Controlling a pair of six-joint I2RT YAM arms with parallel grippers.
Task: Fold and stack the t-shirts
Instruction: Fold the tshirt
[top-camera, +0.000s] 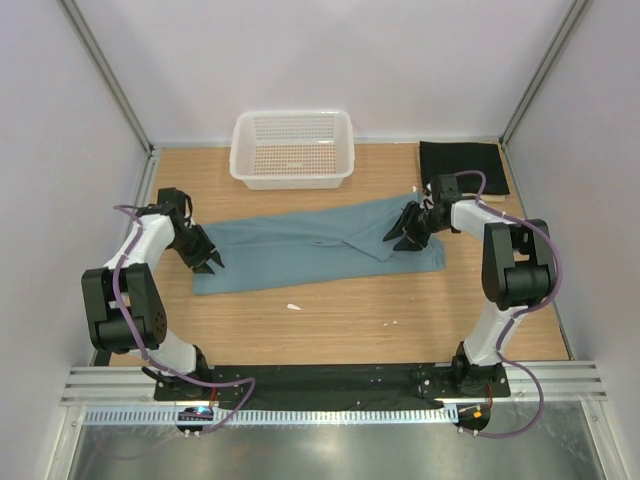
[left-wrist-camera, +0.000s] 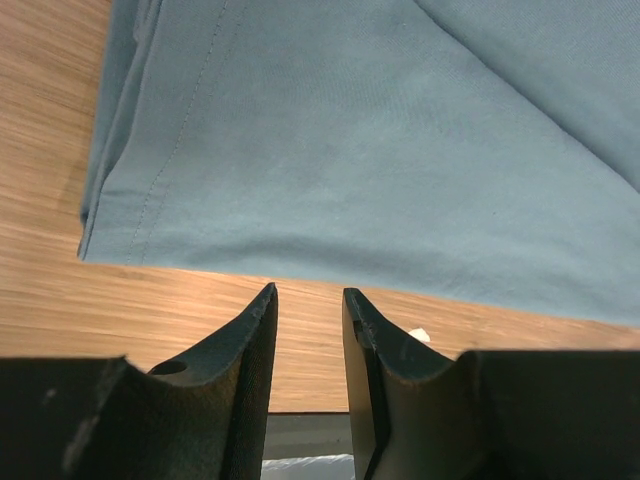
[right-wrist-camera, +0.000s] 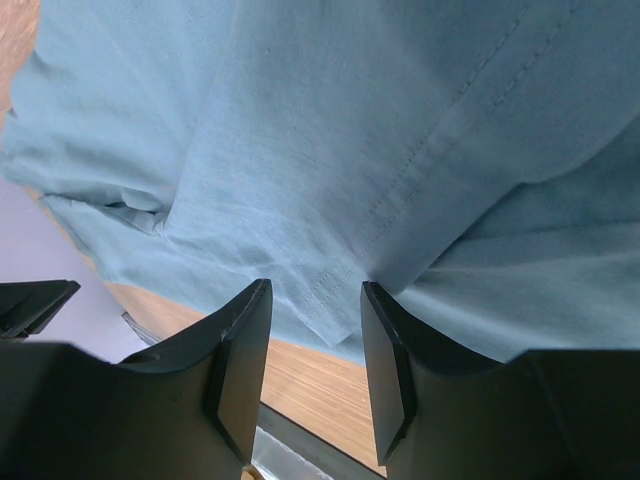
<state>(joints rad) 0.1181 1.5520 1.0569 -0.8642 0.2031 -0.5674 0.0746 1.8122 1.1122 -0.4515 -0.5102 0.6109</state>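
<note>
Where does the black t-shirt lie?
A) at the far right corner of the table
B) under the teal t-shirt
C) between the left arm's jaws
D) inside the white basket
A: the black t-shirt lies at the far right corner of the table, right of the white basket.

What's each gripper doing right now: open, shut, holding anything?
Left gripper: open, empty, over the teal t-shirt's left end.
Right gripper: open, empty, over the teal t-shirt.

text: none readable in any view | teal t-shirt (top-camera: 300, 250): plain, no legible print or label | white basket (top-camera: 290, 182): no legible marking | black t-shirt (top-camera: 462, 165): none
</note>
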